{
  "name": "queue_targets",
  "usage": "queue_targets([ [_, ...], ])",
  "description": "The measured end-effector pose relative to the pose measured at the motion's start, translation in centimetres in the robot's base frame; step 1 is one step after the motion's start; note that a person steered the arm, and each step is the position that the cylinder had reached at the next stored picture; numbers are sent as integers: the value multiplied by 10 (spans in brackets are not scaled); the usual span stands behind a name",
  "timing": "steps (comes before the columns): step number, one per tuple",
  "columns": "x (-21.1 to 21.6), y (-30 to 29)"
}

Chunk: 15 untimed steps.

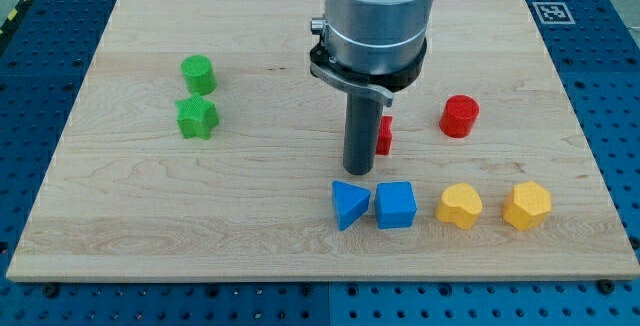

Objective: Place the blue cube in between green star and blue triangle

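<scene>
The blue cube [396, 205] sits near the view's bottom centre, touching or nearly touching the blue triangle [349, 205] on its left. The green star [197, 117] lies far off at the view's left. My tip [358, 169] is the lower end of the dark rod hanging from the grey arm; it stands just above the blue triangle and up-left of the blue cube, a small gap away from both.
A green cylinder [198, 74] sits just above the green star. A red block [384, 135] is partly hidden behind the rod. A red cylinder [460, 116] lies at the right. Two yellow blocks [459, 206] [526, 205] sit right of the blue cube.
</scene>
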<state>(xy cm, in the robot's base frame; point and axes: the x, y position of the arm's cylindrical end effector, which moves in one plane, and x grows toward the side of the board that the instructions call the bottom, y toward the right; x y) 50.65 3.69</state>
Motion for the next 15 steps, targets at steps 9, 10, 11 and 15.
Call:
queue_targets([
  [9, 34, -54],
  [10, 34, -73],
  [11, 40, -88],
  [15, 112, 8],
])
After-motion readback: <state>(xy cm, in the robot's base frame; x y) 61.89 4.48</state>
